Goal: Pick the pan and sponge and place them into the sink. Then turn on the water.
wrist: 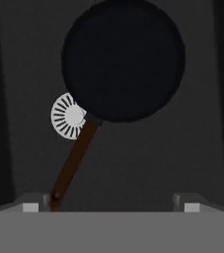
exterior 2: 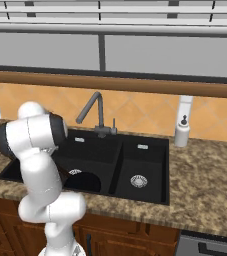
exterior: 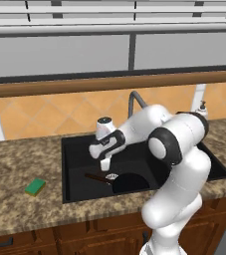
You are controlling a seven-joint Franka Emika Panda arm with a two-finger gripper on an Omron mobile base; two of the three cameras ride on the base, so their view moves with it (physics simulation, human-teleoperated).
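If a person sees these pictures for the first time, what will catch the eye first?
First the big white arm, bent over the black sink with its hand hanging open above the left basin. Next the pan, lying in that basin and partly covering the silver drain. Then the green sponge, alone on the counter left of the sink.

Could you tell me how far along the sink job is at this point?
Done: the pan lies in the sink's left basin, partly over the drain. In hand: nothing; the pincer hangs open above the pan. Left: the sponge sits on the counter, and no water runs from the faucet.
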